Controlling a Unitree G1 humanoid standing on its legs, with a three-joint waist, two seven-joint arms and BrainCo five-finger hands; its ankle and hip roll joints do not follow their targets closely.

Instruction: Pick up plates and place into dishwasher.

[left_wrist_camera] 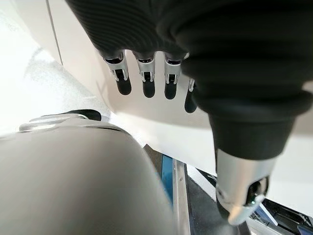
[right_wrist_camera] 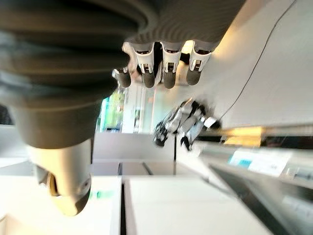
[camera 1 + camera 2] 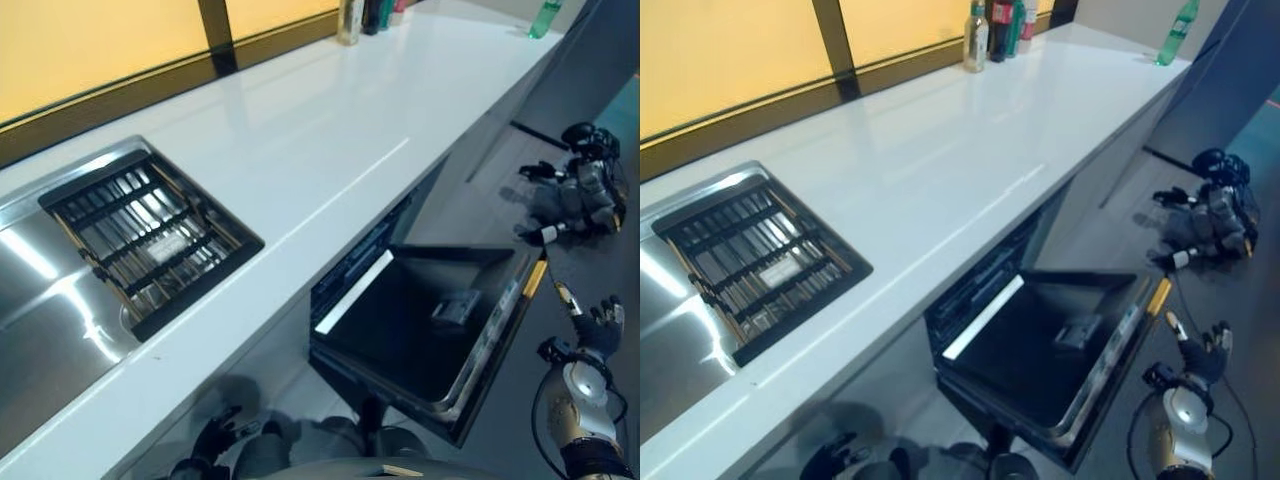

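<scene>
The dishwasher (image 3: 430,330) sits under the long white worktop (image 3: 300,150), its dark door dropped flat and open, showing a black inner face with a small grey dispenser block and a pale strip along the hinge side. The cavity behind the door lies in shadow and its racks are hard to make out.

A black slatted dish rack (image 3: 150,235) sits sunk in the stainless steel sink (image 3: 40,300) at the near left of the worktop; whether anything lies between its bars cannot be told.

The right hand (image 3: 600,325) hangs low beside the open door's outer edge, apart from it, its fingers (image 2: 168,68) straight and loosely spread, holding nothing. The left hand (image 1: 146,73) shows in its wrist view with fingers (image 1: 146,83) straight in a row before a pale panel, also holding nothing.

On the grey floor beyond the door lies a dark grey bundle of machinery (image 3: 580,190), its shape unclear. At the far end of the worktop stands a group of bottles (image 3: 995,25) against the yellow wall, and a green bottle (image 3: 1177,22) apart at the far corner.
</scene>
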